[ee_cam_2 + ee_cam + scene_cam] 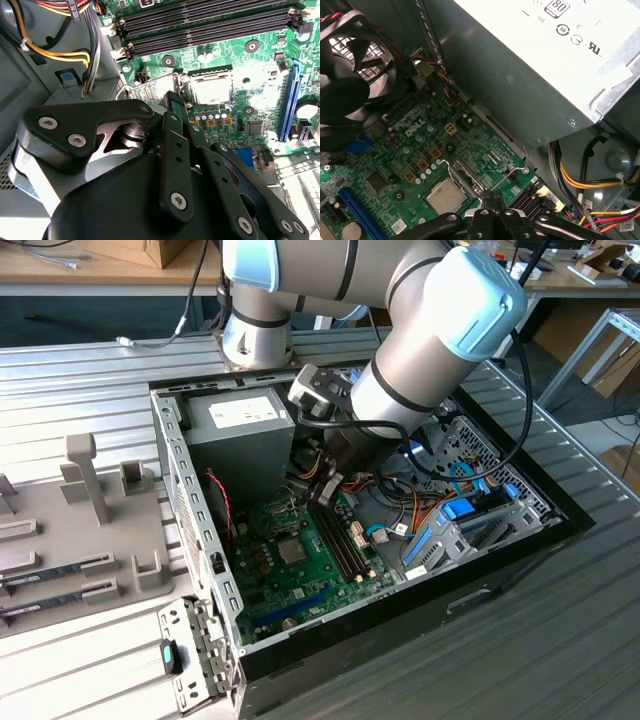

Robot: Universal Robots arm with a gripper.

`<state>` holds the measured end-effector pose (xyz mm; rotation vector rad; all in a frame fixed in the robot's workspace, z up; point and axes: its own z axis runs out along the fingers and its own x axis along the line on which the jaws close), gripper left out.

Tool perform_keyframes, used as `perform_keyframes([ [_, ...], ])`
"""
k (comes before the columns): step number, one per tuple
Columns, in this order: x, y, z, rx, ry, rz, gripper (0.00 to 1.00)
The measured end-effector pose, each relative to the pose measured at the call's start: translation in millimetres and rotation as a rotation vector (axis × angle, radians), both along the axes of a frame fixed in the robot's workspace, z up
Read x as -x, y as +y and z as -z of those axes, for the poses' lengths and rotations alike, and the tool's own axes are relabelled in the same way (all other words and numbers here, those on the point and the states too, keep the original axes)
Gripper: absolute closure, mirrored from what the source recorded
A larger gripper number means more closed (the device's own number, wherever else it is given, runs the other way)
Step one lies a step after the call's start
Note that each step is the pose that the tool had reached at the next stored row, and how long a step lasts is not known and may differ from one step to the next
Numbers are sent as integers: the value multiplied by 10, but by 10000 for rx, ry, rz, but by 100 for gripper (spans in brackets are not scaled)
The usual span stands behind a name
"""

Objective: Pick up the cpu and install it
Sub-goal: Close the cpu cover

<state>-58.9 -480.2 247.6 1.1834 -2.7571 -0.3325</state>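
Cpu [446, 196] lay flat in its socket on the green motherboard [405, 150], silvery top up, also seen in the second wrist view [211, 89]. Just beside it, toward the memory slots [210, 25], hung the end effector [492, 202], fingers drawn narrow and apparently empty, slightly above the board beside the grey power supply [240, 435].

Below my pincer: ribbed metal bench [90, 375], bearing open computer case [190, 540]; grey parts fixture [60, 540] well off to one side of me
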Motion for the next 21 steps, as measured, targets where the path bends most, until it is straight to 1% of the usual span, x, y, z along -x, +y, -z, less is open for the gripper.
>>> perform_keyframes([
  [4, 0, -8, 0, 0, 0, 0, 89],
  [15, 1, -45, 2, 0, 0, 0, 89],
  [21, 2, -50, 9, 0, 0, 0, 89],
])
